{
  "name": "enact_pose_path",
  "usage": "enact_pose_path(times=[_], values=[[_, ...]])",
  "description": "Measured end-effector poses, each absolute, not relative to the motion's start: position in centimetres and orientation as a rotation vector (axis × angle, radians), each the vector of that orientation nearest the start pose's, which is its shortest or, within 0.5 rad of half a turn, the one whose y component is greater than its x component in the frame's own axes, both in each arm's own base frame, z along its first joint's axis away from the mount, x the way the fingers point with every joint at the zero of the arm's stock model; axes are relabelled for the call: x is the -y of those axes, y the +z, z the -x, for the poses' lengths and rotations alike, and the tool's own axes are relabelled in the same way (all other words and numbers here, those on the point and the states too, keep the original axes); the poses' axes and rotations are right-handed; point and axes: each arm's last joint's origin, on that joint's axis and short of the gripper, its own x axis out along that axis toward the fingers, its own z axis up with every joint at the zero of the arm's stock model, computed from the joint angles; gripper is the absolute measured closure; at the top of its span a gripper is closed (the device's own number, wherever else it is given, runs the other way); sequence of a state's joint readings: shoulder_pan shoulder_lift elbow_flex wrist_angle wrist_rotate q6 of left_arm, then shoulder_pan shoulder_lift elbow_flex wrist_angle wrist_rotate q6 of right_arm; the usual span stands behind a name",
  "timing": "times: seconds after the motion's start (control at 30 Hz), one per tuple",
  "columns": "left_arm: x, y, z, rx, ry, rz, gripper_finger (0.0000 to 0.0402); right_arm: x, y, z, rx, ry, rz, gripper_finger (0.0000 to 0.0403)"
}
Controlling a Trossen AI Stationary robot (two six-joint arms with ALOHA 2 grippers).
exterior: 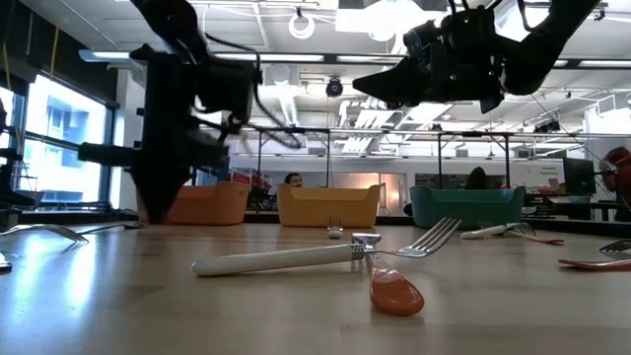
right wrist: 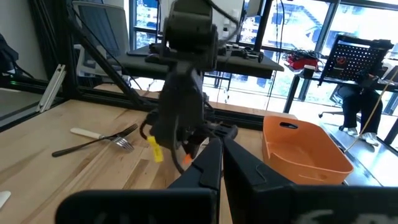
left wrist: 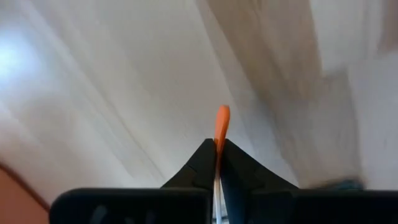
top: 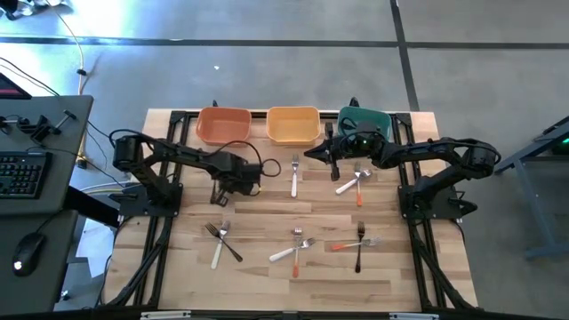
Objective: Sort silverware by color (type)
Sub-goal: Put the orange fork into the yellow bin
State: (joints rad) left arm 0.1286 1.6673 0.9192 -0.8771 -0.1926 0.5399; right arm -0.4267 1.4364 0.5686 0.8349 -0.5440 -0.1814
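My left gripper [top: 224, 191] points down at the table's left middle, in front of the orange bin [top: 222, 125], and is shut on an orange-handled fork [left wrist: 222, 121]. My right gripper [top: 322, 153] hangs level and shut with nothing in it, near the green bin [top: 364, 119]. Other silverware lies flat on the wood: a white fork [top: 295, 176], a white and an orange fork crossed [top: 354, 184], a black and a white one [top: 220, 240], a white and an orange one [top: 293, 249], and an orange and a black one [top: 360, 242]. My left gripper pinches the fork's orange handle [left wrist: 220, 138] between its two fingers [left wrist: 202, 163], which come from above and point down. The handle runs along the fingers, and its rounded free end sticks out past their tips. Whether the fork is clear of the table does not show.
Three bins stand in a row at the far edge: orange, yellow [top: 293, 124] and green. Bare wood [top: 267, 209] lies between the fork groups. Black frame rails [top: 156, 240] run along both sides of the table. A desk with a keyboard [top: 22, 173] stands off to the left.
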Motion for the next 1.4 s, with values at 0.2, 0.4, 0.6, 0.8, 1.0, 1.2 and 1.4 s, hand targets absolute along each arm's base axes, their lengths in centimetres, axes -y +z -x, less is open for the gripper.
enact_pose_path(times=[0.2,0.4,0.6,0.8,1.0,1.2,1.4], values=[[-4.0,17.8,-27.0,-1.512,-0.138,-0.388,0.0400,10.3,21.4,-26.2,-0.019,0.119,0.165,0.0403],[-5.1,21.8,-27.3,-1.254,0.003,-0.267,0.0401,10.3,21.4,-26.2,-0.021,0.120,0.165,0.0403],[-8.4,25.1,-28.6,-0.847,0.208,-0.111,0.0401,10.3,21.5,-26.2,-0.014,0.119,0.168,0.0403],[-12.5,27.0,-30.1,-0.484,0.253,-0.003,0.0401,10.3,21.5,-26.2,-0.013,0.119,0.168,0.0403],[-15.5,28.5,-30.6,-0.208,0.313,0.012,0.0401,10.3,21.5,-26.2,-0.014,0.119,0.168,0.0403],[-18.5,26.9,-31.9,-0.367,0.347,0.001,0.0402,10.3,21.5,-26.2,-0.013,0.117,0.173,0.0403],[-20.9,26.9,-35.6,-0.623,0.278,-0.053,0.0401,10.3,21.5,-26.2,-0.014,0.106,0.175,0.0403]])
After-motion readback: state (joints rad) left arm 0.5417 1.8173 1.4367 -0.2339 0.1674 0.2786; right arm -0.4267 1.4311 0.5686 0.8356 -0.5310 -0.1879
